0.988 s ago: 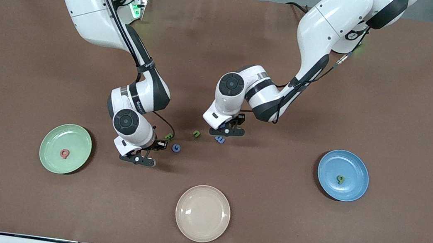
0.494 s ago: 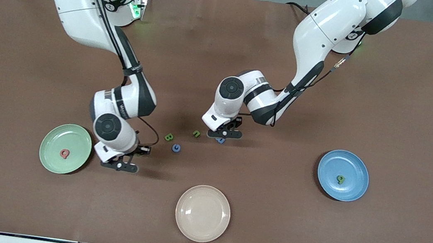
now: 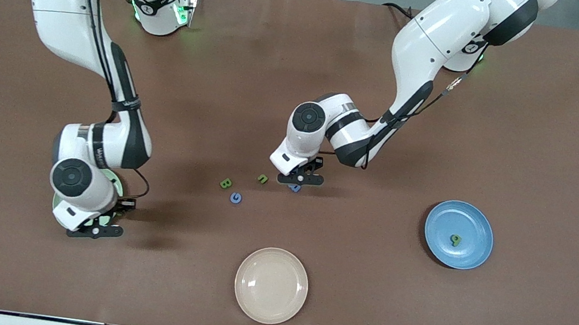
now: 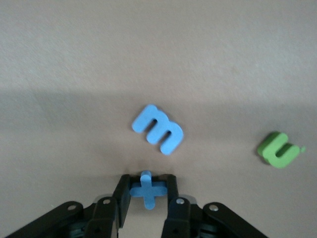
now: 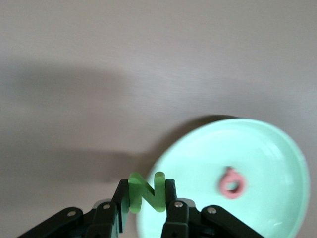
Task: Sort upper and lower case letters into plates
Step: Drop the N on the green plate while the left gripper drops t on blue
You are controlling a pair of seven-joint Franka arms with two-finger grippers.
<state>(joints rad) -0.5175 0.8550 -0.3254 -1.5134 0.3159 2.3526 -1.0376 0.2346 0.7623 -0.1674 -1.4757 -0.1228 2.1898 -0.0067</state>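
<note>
As the front view shows it, we see the right gripper [image 3: 93, 231] over the pale green round plate [image 3: 118, 183] at the right arm's end of the table, its arm covering most of that dish, and the left gripper [image 3: 299, 180] low over the brown table covering [image 3: 495, 128] near the middle, just above a small blue foam letter [image 3: 294, 188]. Beside it, toward the right arm's end, lie a green foam lowercase u [image 3: 262, 179], a green foam capital B [image 3: 226, 182] and a blue foam capital G [image 3: 235, 197], the G nearest the front camera. We note a medium blue round plate [image 3: 473, 254] at the left arm's end holding one small green foam letter [image 3: 455, 240], and a cream-beige round plate [image 3: 271, 285] nearest the front camera. In the left wrist view, the jaws pinch a blue foam lowercase t [image 4: 147, 189]; a blue foam lowercase m [image 4: 158, 129] and the green u [image 4: 279, 150] lie apart on the covering. In the right wrist view, the jaws pinch a green foam capital N [image 5: 147, 192] over the rim of the green plate [image 5: 277, 148], in which a pink foam letter [image 5: 232, 183] lies.
</note>
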